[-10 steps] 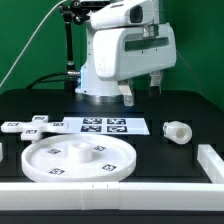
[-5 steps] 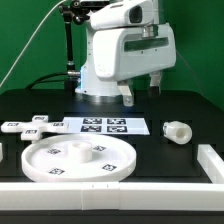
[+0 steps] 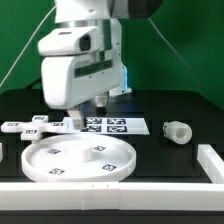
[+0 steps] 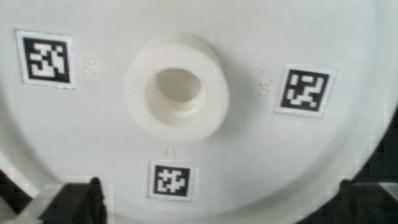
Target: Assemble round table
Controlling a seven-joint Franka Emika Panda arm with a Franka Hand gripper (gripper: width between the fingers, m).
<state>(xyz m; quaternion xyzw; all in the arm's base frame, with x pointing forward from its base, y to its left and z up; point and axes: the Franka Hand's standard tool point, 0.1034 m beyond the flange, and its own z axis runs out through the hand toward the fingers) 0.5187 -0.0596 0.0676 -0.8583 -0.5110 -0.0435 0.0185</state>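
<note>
Overhead, the end effector [image 3: 87, 112] hangs wide open, empty. Below lies the rimmed disc [image 3: 78, 160] on the bench [image 3: 166, 160].

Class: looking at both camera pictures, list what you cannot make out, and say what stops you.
- Exterior view: the gripper hides one end of the marker board.
- Exterior view: the tags on the round disc are too small to read.
- Wrist view: the picture's edges cut off the disc's rim, and the fingertips are dark and blurred.
- Wrist view: the leg and the cross-shaped piece lie outside it.
</note>
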